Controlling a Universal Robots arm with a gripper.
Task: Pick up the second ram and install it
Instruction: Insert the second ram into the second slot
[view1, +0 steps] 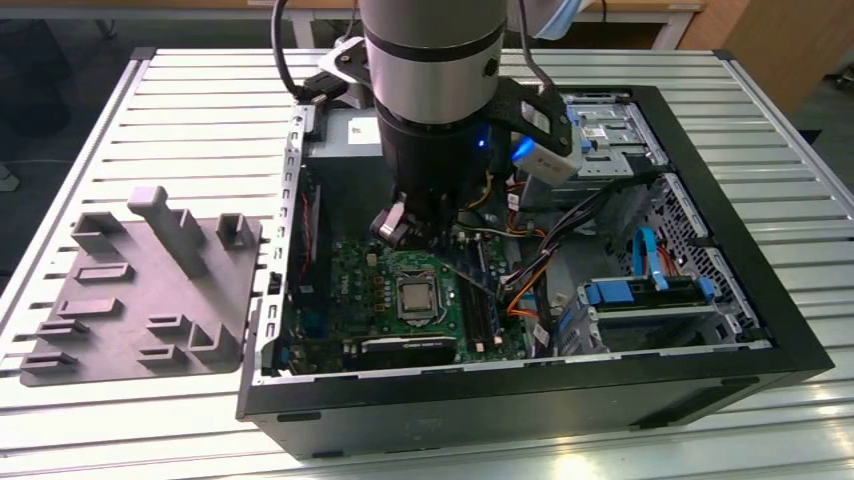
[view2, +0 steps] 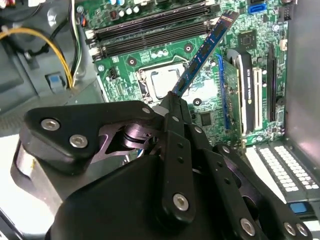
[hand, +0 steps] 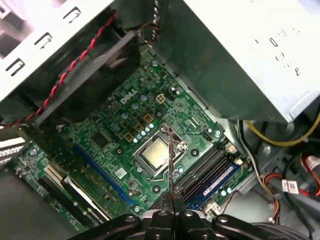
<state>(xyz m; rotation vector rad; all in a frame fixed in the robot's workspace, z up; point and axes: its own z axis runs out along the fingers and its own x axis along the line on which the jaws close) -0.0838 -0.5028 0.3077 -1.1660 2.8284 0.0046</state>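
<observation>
**Mia:** What is the gripper doing?

**Ben:** It is squeezing the second ram. Its jaws are pressing shut on the two flat sides, down at one short end.

**Mia:** Where is the stick sitting?

**Ben:** It is not sitting. It is poking out from the gripper, up in the air over the green motherboard, inside the computer case. It is near the long black slots, but it is not sitting in one yet.

**Mia:** Is it heavy?

**Ben:** I am guessing it is very light. It is looking thin, flat and stiff, and easy to snap if it is bent.

**Mia:** So where is a good place to hold it?

**Ben:** I am thinking near an end, flat and firm, keeping off the little chips.
</observation>
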